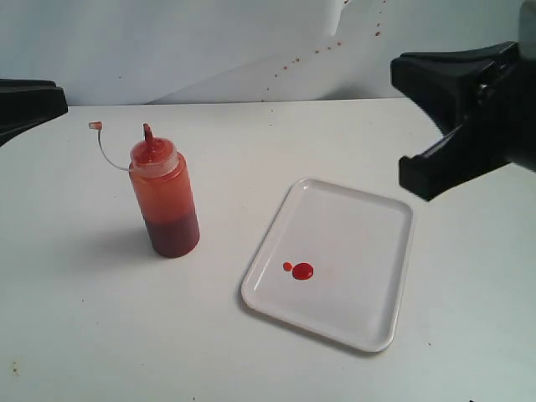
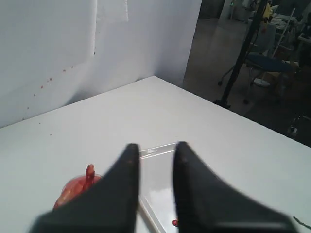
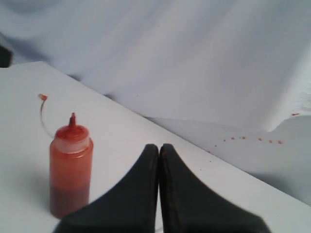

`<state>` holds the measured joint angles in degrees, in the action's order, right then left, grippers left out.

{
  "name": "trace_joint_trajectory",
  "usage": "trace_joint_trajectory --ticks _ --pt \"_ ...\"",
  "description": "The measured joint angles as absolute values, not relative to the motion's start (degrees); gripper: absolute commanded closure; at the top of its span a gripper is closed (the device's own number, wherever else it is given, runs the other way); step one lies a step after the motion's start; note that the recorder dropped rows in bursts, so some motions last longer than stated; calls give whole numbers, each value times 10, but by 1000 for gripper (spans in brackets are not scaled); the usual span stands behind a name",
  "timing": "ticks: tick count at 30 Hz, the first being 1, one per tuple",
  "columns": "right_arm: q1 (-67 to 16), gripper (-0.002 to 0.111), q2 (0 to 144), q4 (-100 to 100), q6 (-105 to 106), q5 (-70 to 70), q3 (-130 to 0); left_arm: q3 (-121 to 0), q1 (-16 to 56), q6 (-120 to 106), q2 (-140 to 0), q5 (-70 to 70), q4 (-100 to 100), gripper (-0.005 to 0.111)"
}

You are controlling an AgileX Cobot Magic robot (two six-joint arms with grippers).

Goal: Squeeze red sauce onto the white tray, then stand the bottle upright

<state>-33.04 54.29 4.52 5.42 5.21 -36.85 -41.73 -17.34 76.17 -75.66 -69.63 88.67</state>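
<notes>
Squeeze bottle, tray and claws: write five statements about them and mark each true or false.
1. The squeeze bottle stands upright on the table. True.
2. The white tray has no sauce on it. False: two red sauce blobs lie on it, one larger than the other.
3. The cap is closed over the nozzle. False: the cap sits off to the side and the nozzle is bare.
4. The right claw is shut and holds nothing. True.
5. The left claw grips the squeeze bottle. False: it is open, empty and apart from it.
</notes>
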Motion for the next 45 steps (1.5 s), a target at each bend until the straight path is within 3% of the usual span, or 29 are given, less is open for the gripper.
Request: trace_joint_trajectory --ticks 6,45 --pt "-264 108 543 -40 54 61 -368 -417 -173 759 -706 -697 893 107" --pt "-264 108 543 -55 54 63 -368 -417 -173 759 -698 -697 883 107"
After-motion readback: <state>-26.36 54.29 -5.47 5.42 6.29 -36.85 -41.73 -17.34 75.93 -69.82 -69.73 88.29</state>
